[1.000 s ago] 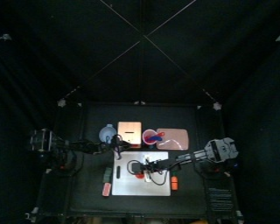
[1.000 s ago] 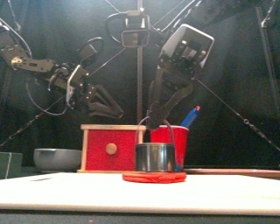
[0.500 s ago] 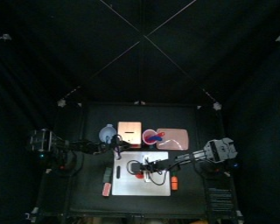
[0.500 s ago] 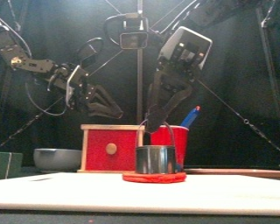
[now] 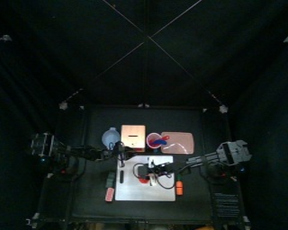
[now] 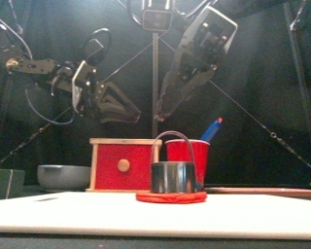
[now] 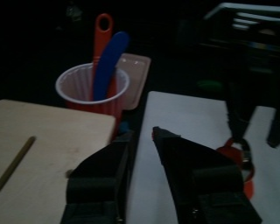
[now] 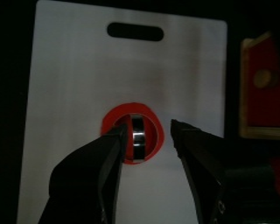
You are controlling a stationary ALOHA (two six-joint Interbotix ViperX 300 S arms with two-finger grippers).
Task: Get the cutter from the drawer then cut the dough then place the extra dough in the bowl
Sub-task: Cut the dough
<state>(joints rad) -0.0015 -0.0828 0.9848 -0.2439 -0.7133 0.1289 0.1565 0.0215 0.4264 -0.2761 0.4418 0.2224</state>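
At the centre of the white cutting board (image 8: 73, 105), the cutter (image 6: 174, 177) stands upright, rim down on the flat red dough (image 6: 171, 197), with its wire handle arching over the top. Directly above it hangs the right end effector (image 8: 146, 131), jaws spread wide to either side of the cutter, touching nothing and carrying nothing. The left end effector (image 7: 143, 133) hovers by the board's 11 o'clock corner with its jaws a little apart, also empty.

We judge the cut to be pressed and the extra dough not yet moved. To do this step well, we would close on the wire handle squarely and lift straight up, so the disc is not dragged across the board. If the dough clings to the rim, the left arm could pin the outer edge. We would then pinch only the outer ring, low and flat, and carry it to the blue-grey bowl (image 6: 63, 176) at 11 o'clock.

On the black surface (image 5: 86, 202), the wooden box (image 6: 125, 163) sits at 12 o'clock from the board, its red drawer front toward us. The pink tray (image 5: 185, 142) lies at 1 o'clock, and the red cup (image 6: 194, 151) at its 9 o'clock end holds a blue knife (image 7: 108, 61) and a red knife (image 7: 102, 31). Behind all this hangs the black back curtain (image 5: 144, 54).
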